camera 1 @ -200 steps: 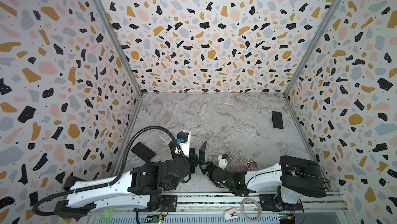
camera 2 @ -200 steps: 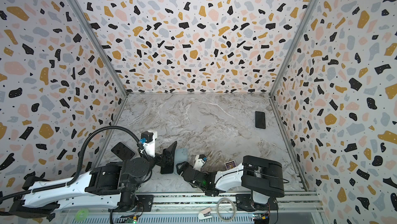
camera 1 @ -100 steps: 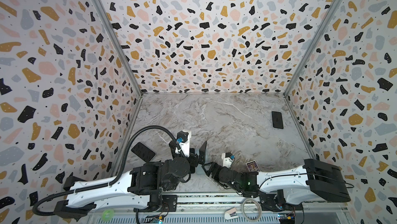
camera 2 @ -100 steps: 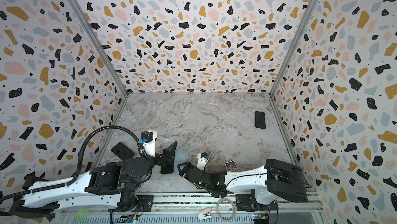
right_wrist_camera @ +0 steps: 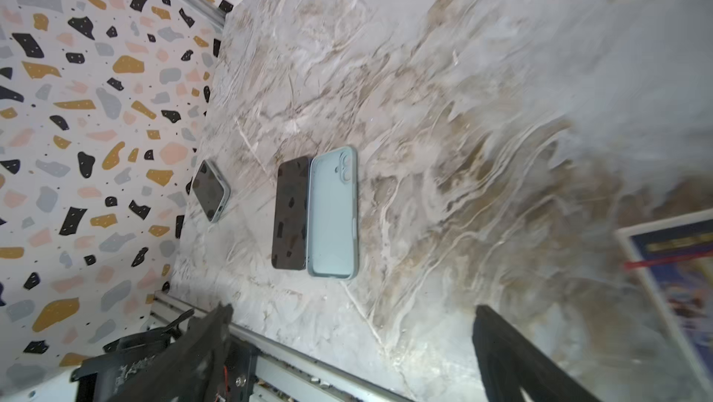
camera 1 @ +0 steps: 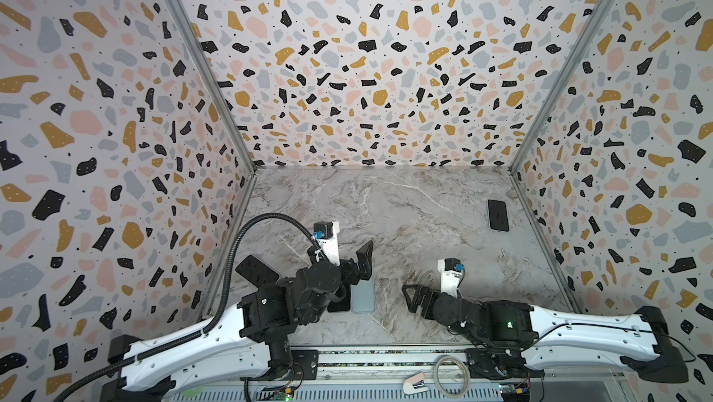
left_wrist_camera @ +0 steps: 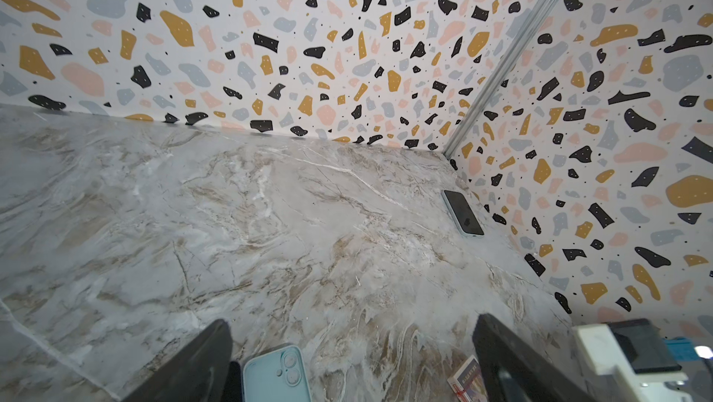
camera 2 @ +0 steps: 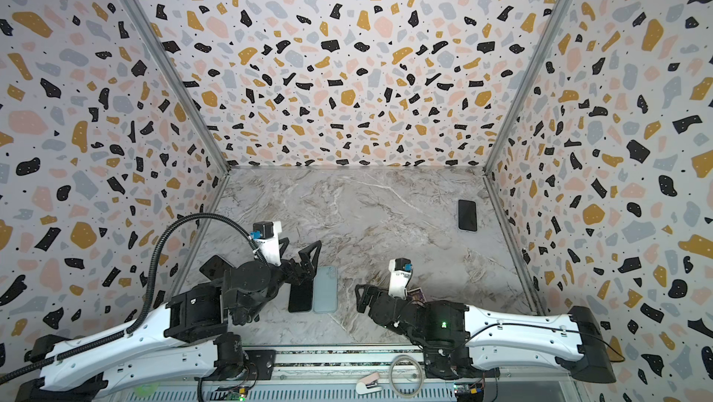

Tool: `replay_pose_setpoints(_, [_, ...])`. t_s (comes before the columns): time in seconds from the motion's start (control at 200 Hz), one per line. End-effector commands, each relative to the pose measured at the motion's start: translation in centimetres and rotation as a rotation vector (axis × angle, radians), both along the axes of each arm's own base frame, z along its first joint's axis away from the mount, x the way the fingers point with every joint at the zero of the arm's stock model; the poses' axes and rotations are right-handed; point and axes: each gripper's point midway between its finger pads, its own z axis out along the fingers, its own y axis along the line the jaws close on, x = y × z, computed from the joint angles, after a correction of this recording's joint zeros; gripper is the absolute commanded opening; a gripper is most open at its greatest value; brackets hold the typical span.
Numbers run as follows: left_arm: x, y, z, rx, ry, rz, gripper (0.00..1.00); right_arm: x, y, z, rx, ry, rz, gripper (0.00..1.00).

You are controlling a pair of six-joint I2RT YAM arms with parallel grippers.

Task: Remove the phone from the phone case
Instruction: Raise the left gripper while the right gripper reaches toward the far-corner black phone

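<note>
The phone (camera 2: 300,296) is found out of the case (camera 2: 325,289). Both are laid flat on the worktop (camera 2: 386,219), side by side with long edges touching, near the front edge and left of the middle, the phone on the left.

The left claw (camera 2: 299,253) is held over their far ends with its jaws spread wide and nothing clamped; whether either is touched cannot be told. In a top view most of the phone is covered by the left arm (camera 1: 270,311).

The right claw (right_wrist_camera: 353,342) is set to the right of the case, apart from it, with its jaws also spread wide and nothing between them. Only bare worktop is seen between this claw and the case.

A small printed box (camera 2: 416,296) is partly hidden just behind the right claw. A second phone (camera 1: 497,215), in a pale case, is laid flat far off beside the right wall (camera 2: 617,188). A third phone (right_wrist_camera: 210,190), pale-rimmed, is laid flat near the left wall (camera 2: 96,188), well clear of both claws.
</note>
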Motion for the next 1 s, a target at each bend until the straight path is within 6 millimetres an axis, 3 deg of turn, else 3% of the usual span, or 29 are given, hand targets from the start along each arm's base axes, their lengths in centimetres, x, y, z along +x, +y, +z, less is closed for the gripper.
replay_pose_setpoints(0.0, [0.6,-1.0,-1.8,-0.053,0.065,-0.001,0.99,0.8,-5.8,0.7,-0.253,-0.078,-0.056,0.99])
replay_pose_setpoints(0.185, [1.6,-1.2,-2.7,-0.148,0.134,0.03,0.99,1.7,-9.0,3.7,-0.372,-0.144,-0.134,0.99])
replay_pose_setpoints(0.33, [2.1,-1.9,-4.2,-0.116,0.201,0.041,1.0,2.8,-11.1,6.9,-0.399,-0.218,-0.182,0.99])
replay_pose_setpoints(0.551, [3.1,-3.8,-6.5,-0.03,0.237,-0.012,1.0,5.7,-11.1,10.9,-0.4,-0.308,-0.102,0.99])
replay_pose_setpoints(0.646, [3.4,-3.9,-6.6,-0.006,0.224,-0.015,0.99,8.2,-10.6,9.9,-0.438,-0.264,-0.051,0.99])
replay_pose_setpoints(0.776, [3.6,-3.3,-6.4,0.029,0.2,-0.005,1.0,13.1,-10.9,7.7,-0.444,-0.175,-0.014,0.99])
replay_pose_setpoints(0.991, [3.7,-3.1,-5.5,0.092,0.164,-0.024,1.0,22.1,-14.1,5.7,-0.52,-0.068,-0.011,0.99])
